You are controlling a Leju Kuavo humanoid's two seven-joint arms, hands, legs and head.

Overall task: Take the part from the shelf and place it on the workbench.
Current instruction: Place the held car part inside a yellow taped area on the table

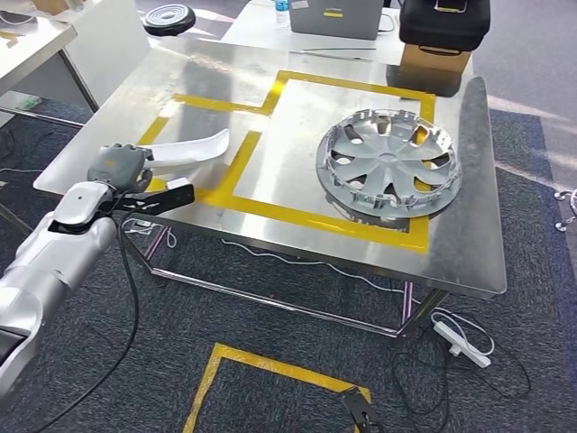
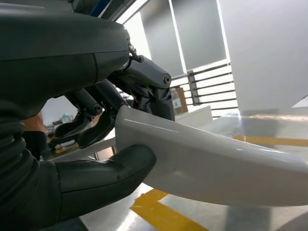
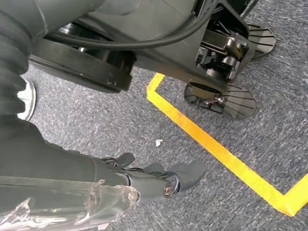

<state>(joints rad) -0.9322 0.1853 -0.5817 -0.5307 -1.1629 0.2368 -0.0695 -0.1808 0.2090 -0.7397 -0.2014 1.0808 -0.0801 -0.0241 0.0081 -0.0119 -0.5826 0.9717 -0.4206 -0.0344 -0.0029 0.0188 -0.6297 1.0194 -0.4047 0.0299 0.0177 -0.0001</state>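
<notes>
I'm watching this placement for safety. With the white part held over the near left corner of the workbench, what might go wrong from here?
1. The left hand grips the long white part at one end only; the far end juts out unsupported and may tip or twist as it comes down.
2. It hangs near the edge of the workbench; released there, it might slide off.
3. A long swing to the right could strike the wheel cover.
</notes>
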